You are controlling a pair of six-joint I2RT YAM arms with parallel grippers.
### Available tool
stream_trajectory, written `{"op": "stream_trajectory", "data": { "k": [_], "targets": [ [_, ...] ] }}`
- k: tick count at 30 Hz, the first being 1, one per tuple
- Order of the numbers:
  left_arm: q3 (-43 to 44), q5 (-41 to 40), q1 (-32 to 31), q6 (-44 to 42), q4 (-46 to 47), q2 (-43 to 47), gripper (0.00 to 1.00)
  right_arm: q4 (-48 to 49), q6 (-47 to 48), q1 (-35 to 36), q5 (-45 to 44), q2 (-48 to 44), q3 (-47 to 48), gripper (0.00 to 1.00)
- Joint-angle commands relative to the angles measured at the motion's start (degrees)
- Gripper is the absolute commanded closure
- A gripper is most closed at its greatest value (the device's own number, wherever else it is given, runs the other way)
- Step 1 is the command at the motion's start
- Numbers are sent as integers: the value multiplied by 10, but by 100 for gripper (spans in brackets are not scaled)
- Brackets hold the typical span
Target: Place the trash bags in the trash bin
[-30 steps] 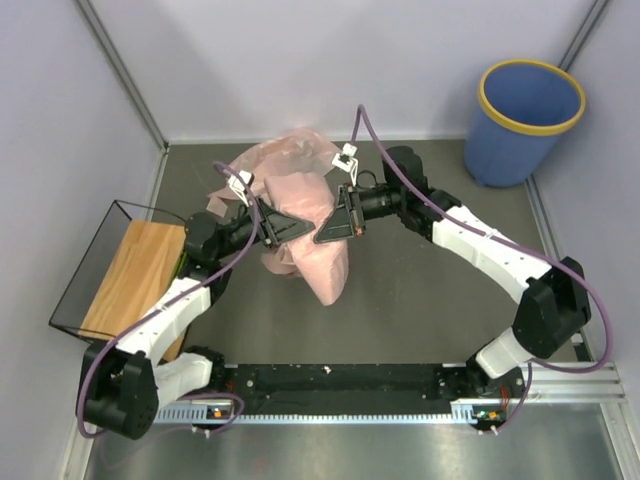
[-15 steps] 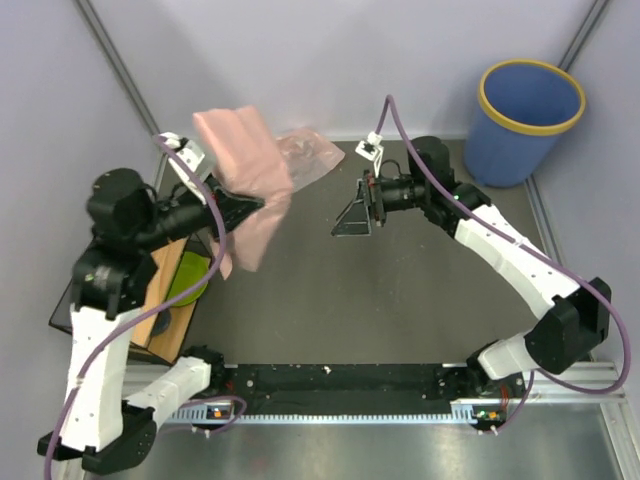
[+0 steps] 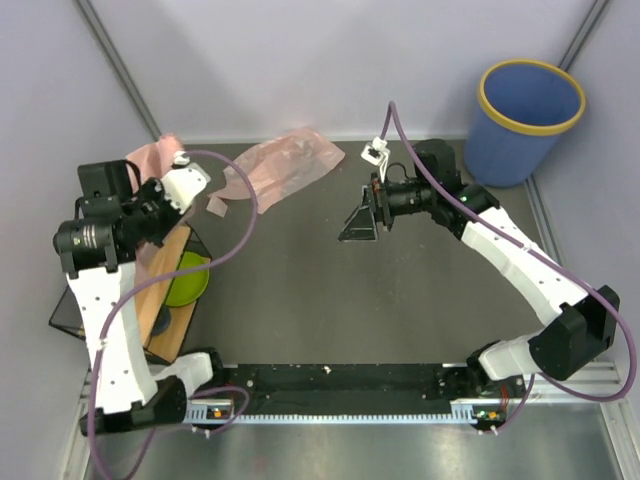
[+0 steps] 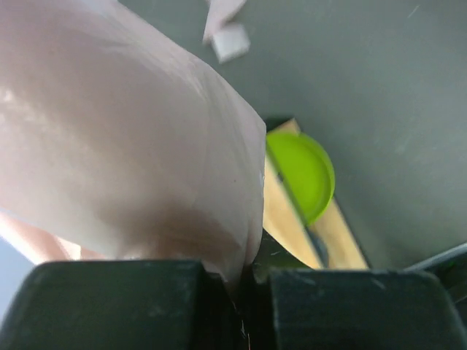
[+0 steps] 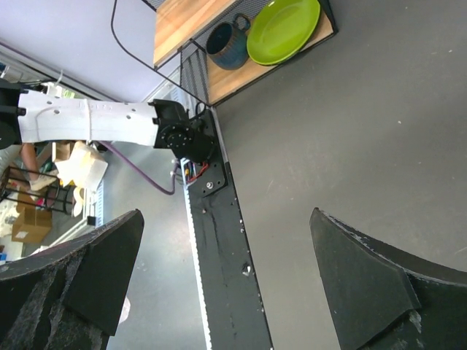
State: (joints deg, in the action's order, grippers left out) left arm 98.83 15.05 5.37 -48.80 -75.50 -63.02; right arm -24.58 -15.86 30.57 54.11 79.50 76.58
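One trash bag, thin and pale pink, is pinched in the left claw. Its two black fingers are pressed together on a fold of the film. The rest of the bag billows up and away from them and fills the upper left of the left wrist view. From above, this claw is lifted high over the left edge of the counter, and parts of the bag show behind its wrist and below the claw.

A second trash bag lies crumpled on the counter. It is to the right of the left claw, and to the left of and a little beyond the right claw. Neither claw touches it. The right claw stands wide with nothing between its fingers, hanging over the middle of the counter.

The trash bin, blue with a yellow rim, stands upright off to the right of the right claw and farther back, in the far right corner. It is well apart from both bags and from both claws.

Beneath the left claw a green plate rests on a wooden board inside a black wire basket. The right wrist view shows a dark blue mug just beside the plate on that board.
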Motion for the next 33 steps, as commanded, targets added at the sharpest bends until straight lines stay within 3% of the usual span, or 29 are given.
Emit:
{"op": "stream_trajectory", "data": {
  "k": [1, 3, 9, 17, 20, 22, 24, 27, 33],
  "targets": [
    [-26, 2, 136, -126, -127, -31, 100, -5, 19, -1, 7, -20, -6, 1],
    [-27, -7, 201, -140, -127, -59, 100, -7, 24, -1, 5, -25, -17, 1],
    [-104, -46, 280, -176, -126, -68, 100, -12, 28, -1, 6, -23, -27, 1],
    [-167, 9, 363, -190, -127, -108, 98, -13, 29, -1, 14, -12, -30, 1],
    [-179, 47, 363, -183, -126, -110, 82, -14, 25, -1, 19, -3, -25, 1],
    [-166, 65, 364, -171, -126, -111, 51, -16, 25, -1, 21, -1, -21, 1],
    [-138, 84, 364, -156, -125, -108, 33, -16, 24, -2, 22, -2, -21, 1],
    [-92, 93, 364, -128, -125, -107, 18, -19, 27, -1, 24, -1, -22, 1],
    [-49, 95, 364, -115, -125, -83, 15, -21, 27, -1, 27, 4, -20, 1]
  ]
}}
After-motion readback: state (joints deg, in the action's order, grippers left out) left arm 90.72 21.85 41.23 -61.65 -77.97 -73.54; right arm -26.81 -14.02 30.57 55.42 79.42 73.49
